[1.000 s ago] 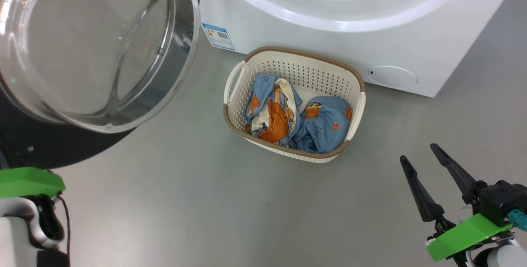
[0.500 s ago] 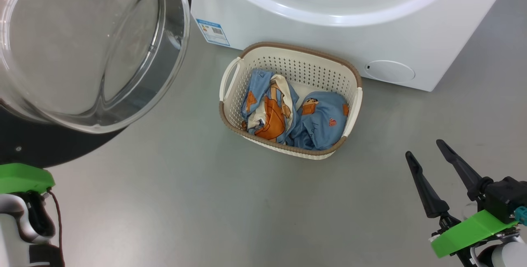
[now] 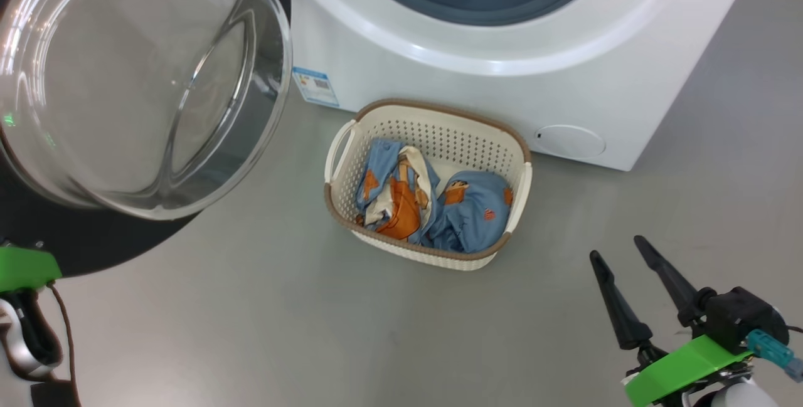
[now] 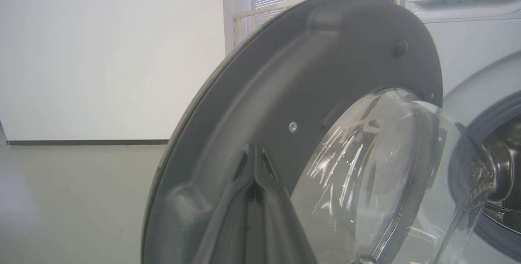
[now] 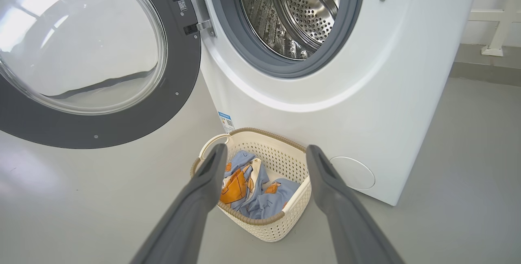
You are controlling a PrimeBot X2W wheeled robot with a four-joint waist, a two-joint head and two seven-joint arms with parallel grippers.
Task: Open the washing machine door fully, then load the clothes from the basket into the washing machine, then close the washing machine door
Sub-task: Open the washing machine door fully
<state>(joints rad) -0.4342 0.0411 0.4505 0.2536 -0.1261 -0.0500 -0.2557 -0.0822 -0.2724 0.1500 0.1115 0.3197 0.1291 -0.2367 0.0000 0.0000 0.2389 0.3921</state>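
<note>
Head view: right claw [image 3: 616, 248] released, empty; basket [image 3: 439, 137] holding the clothes [image 3: 433, 206] lies ahead-left, on the floor before the washing machine [image 3: 439, 49]
Left wrist view: left claw [image 4: 254, 156] clenched on nothing, facing the washing machine door [image 4: 285, 73]
Right wrist view: basket framed between the spread fingers; right arm judged nearer

Head down, right wrist forward — both see basket [image 3: 452, 143].

Bright even light, faint shadows on the floor [image 3: 251, 319], streaked glare on the washing machine door [image 3: 138, 81], left end effector [image 4: 254, 154] blurred close up, wide-angle bowing at edges
</note>
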